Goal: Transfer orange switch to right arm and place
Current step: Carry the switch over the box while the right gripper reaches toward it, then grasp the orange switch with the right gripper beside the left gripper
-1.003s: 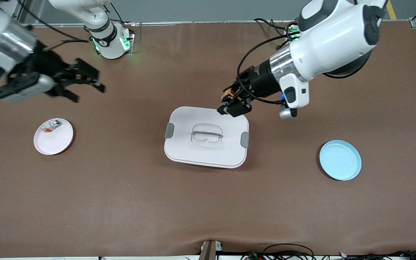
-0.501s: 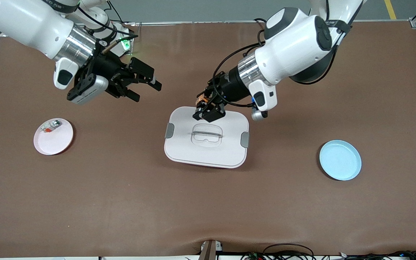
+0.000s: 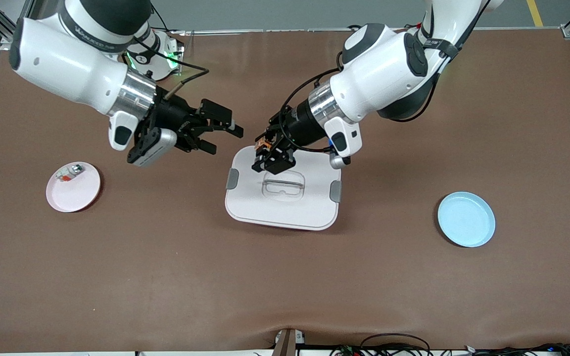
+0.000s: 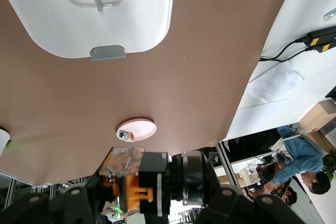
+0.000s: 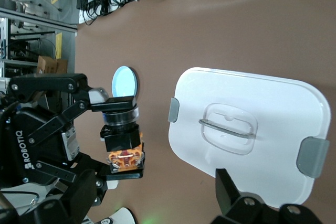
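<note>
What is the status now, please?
Left end effector shut on orange switch, over white lidded box. Right end effector open, facing it. Nothing between.

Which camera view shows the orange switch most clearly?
The right wrist view: there the orange switch shows whole, shut in the left gripper. The left wrist view shows it close but partly hidden by fingers. The front view shows only an orange speck over the white lid.

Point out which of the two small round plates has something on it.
The pink round plate toward the right arm's end holds a small white-and-silver part; the light blue round plate is bare.
</note>
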You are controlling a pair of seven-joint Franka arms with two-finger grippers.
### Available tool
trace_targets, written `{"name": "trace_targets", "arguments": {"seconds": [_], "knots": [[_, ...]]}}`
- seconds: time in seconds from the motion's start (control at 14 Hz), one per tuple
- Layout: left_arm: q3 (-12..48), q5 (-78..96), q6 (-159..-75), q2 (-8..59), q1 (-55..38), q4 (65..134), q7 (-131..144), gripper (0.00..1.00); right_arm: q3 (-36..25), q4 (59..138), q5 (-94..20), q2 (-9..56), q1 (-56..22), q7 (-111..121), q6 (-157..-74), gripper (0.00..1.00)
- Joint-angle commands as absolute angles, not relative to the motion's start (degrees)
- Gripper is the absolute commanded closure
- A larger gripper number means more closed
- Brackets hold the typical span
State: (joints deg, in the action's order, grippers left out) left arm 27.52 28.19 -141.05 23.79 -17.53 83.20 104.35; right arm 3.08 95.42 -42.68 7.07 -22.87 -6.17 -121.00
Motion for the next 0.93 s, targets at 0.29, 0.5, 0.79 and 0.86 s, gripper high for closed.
{"name": "trace_targets", "arguments": {"seconds": [0.29, 0.5, 0.79, 0.86], "knots": [[27.16, 26.46, -142.21, 23.73, -18.19, 82.79, 106.08, 0.73, 2.37, 93.87, -44.21, 10.54, -27.24, -3.16, -125.16, 0.00], [27.16, 26.46, -142.21, 23.64, -18.19, 82.88, 106.08, 0.73, 2.37, 93.87, -44.21, 10.72, -27.33, -2.55, -125.16, 0.00], [27.16, 26.46, -142.21, 23.56, -18.11, 82.97, 106.08, 0.73, 2.46, 93.78, -44.21, 11.34, -27.42, -2.55, -126.21, 0.00], [27.16, 26.46, -142.29, 23.55, -18.11, 82.97, 106.08, 0.73, 2.46, 93.69, -44.30, 11.60, -27.51, -2.55, -126.21, 0.00]]}}
